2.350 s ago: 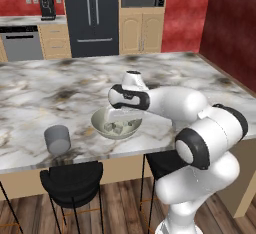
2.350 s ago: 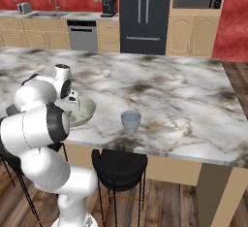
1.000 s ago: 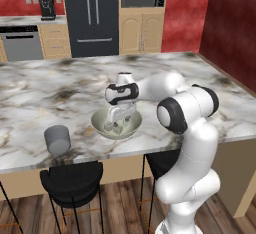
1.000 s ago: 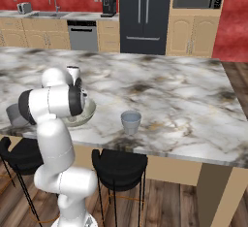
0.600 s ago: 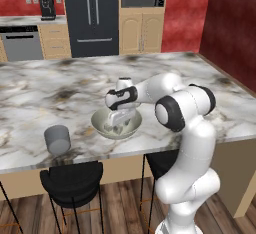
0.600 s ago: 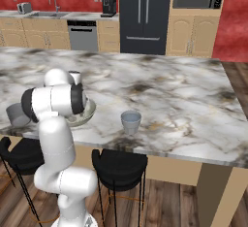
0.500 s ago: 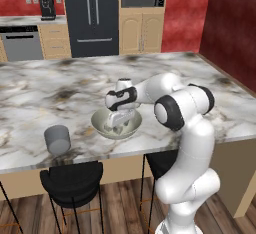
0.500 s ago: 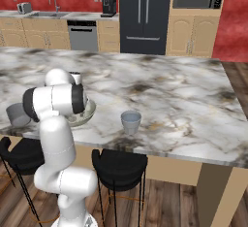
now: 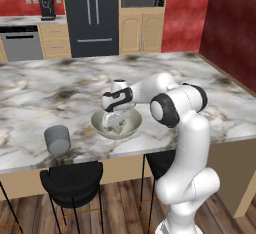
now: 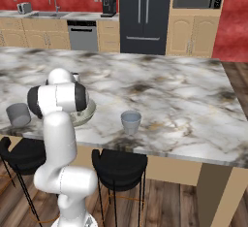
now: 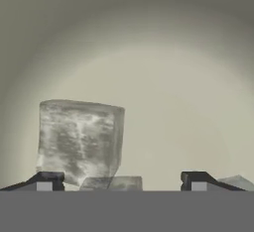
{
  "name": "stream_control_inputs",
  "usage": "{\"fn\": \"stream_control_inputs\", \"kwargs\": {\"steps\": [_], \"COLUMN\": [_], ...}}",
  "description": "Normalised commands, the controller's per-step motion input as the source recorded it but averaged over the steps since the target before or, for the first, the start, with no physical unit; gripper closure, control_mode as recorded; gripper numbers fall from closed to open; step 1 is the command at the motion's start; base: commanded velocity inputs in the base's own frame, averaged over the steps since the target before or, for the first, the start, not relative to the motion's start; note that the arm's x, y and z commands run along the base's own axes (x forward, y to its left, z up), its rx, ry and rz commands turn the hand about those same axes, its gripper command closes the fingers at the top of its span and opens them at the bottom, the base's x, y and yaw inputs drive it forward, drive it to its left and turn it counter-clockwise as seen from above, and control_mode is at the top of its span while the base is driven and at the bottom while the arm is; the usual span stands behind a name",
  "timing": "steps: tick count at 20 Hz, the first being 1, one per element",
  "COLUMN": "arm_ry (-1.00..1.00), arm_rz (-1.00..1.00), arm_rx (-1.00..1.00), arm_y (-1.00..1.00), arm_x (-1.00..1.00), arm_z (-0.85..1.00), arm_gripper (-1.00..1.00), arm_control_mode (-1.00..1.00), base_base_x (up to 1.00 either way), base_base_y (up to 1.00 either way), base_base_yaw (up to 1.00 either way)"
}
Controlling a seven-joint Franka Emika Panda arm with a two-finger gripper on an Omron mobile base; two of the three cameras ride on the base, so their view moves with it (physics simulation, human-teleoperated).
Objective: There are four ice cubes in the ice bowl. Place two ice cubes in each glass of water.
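1. Reaching into the ice bowl (image 9: 131, 126): the gripper (image 9: 114, 124) sits low inside it, on the island counter (image 9: 60, 85) near the front edge. Step in hand looks like the first grab; both cups appear to hold no ice yet, though the pictures are too small to be sure.
2. Key relation, hand view: the nearest ice cube (image 11: 79, 141) lies between the fingertips but off-centre, crowding the left fingertip (image 11: 45, 180) and well clear of the right one. The bowl floor (image 11: 163, 77) is bare beyond it.
3. Jaws stand wide apart, nothing clamped. Can't tell whether the left tip already touches the cube.
4. Cube axis: roughly cubic, so no real long axis. It sits flat, with one broad face toward the camera and a narrower side face visible on its right, so it's turned slightly off square to the jaw line.
5. A second ice piece (image 11: 113, 182) lies low beside the first, between the tips; another fragment (image 11: 236, 181) pokes in just outside the right tip. Risk: closing could catch two, or nudge the off-centre cube sideways.
6. Targets: one grey cup (image 9: 56, 139) to the bowl's left in the left base view; the other cup (image 10: 131, 122) right of the bowl in the right base view. Both stand apart from the bowl, upright.
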Motion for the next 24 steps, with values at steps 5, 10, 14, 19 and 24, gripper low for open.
{"fn": "stream_control_inputs", "kwargs": {"steps": [5, 10, 14, 19, 24], "arm_ry": [0.0, 0.0, 0.0, 0.0, -0.01], "arm_rz": [0.0, 0.0, 0.02, 0.04, 0.0], "arm_rx": [-0.01, 0.0, 0.0, 0.0, -0.01], "arm_y": [0.02, -0.04, -0.07, -0.01, 0.0], "arm_x": [-0.28, -0.06, -0.04, 0.08, 0.0], "arm_z": [-0.16, -0.06, -0.21, -0.38, -0.24], "arm_gripper": [-1.0, -1.0, -1.0, -1.0, -1.0], "arm_control_mode": [-1.0, -1.0, -1.0, -1.0, -1.0], "base_base_x": [0.0, 0.0, 0.0, 0.0, 0.0], "base_base_y": [0.0, 0.0, 0.0, 0.0, 0.0], "base_base_yaw": [0.0, 0.0, 0.0, 0.0, 0.0]}}
